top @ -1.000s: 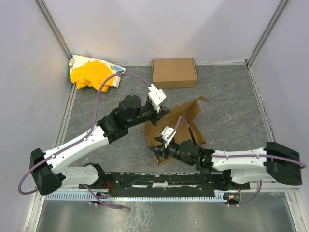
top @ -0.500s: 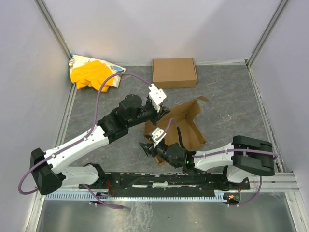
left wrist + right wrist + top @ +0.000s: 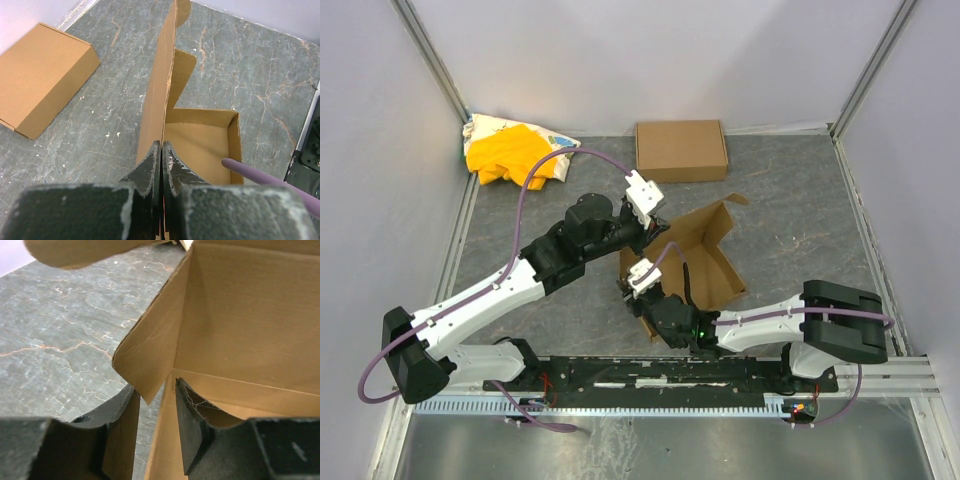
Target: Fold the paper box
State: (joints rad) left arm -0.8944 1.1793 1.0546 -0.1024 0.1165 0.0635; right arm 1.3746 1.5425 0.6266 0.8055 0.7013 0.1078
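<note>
The paper box (image 3: 705, 262) is a brown cardboard tray in the middle of the table, half formed, with one tall panel standing up on its left side. My left gripper (image 3: 655, 230) is shut on that panel's edge. In the left wrist view its fingertips (image 3: 161, 146) pinch the upright panel (image 3: 159, 90), and the tray floor (image 3: 200, 147) lies to the right. My right gripper (image 3: 636, 296) is at the box's near-left corner. In the right wrist view it (image 3: 156, 385) is open and straddles a low wall (image 3: 165, 440). A bent corner flap (image 3: 150, 355) hangs just above the gap.
A second flat brown box (image 3: 681, 150) lies closed at the back, also seen as a box (image 3: 45, 75) in the left wrist view. A yellow cloth bundle (image 3: 515, 152) sits in the back-left corner. White walls enclose the table. The right arm's purple cable (image 3: 270, 175) crosses above the tray.
My right arm has swung left along the near edge of the box to its near-left corner, and its jaws have narrowed. The left gripper has kept its hold on the panel.
</note>
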